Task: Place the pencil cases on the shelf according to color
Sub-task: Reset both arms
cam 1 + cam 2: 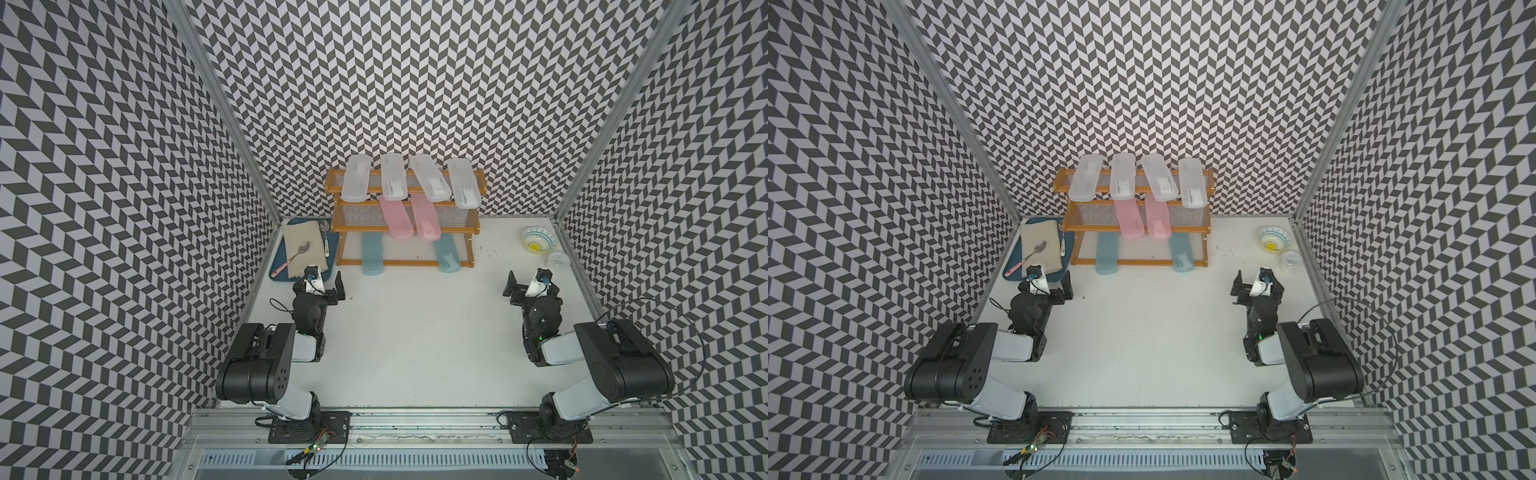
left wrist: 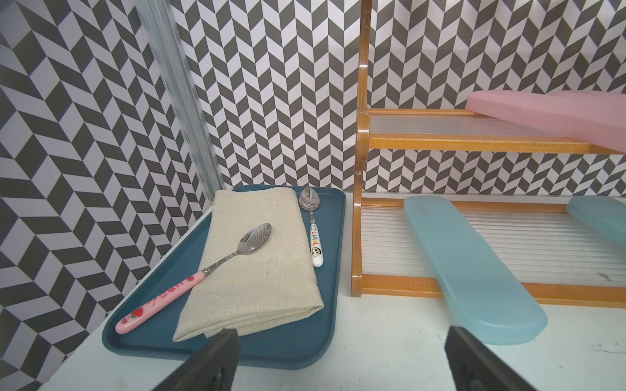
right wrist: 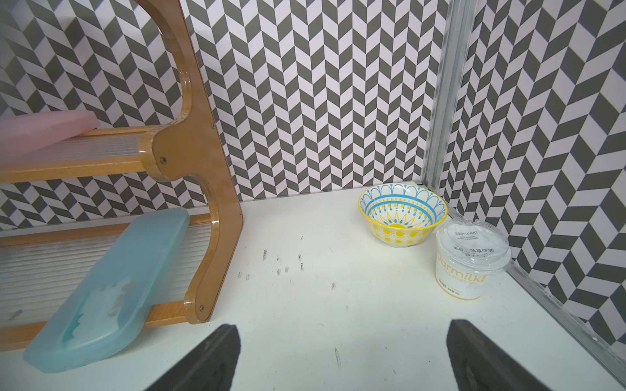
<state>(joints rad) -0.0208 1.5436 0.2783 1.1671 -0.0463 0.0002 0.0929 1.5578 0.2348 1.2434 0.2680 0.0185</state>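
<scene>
While both arms sit folded low over the table [image 1: 415,332], we see all eight cases on the shelf [image 1: 407,263], which stands against the back wall. On its top tier lie the four white cases [image 1: 393,176], side by side, their near ends hanging past the front rail; the third from the left lies askew. On the middle tier we find the two pink cases [image 1: 395,217] close together near the centre, their far ends hidden beneath the white ones. On the bottom tier the two teal cases [image 1: 371,253] lie well apart, one toward each end, each poking out over the front rail. Our left gripper [image 2: 342,333] has its jaws spread wide with nothing between them. It hangs over bare table just beside the near corner of the tray [image 2: 159,270], which carries a cloth [image 2: 264,270] and two spoons [image 2: 200,276], one on the cloth and one beside it. Our right gripper [image 3: 342,327] is likewise spread wide and holds nothing, well short of the shelf. Beyond it, a bowl [image 3: 403,213] and a cup [image 3: 471,260] stand just beside each other in the far right corner.
</scene>
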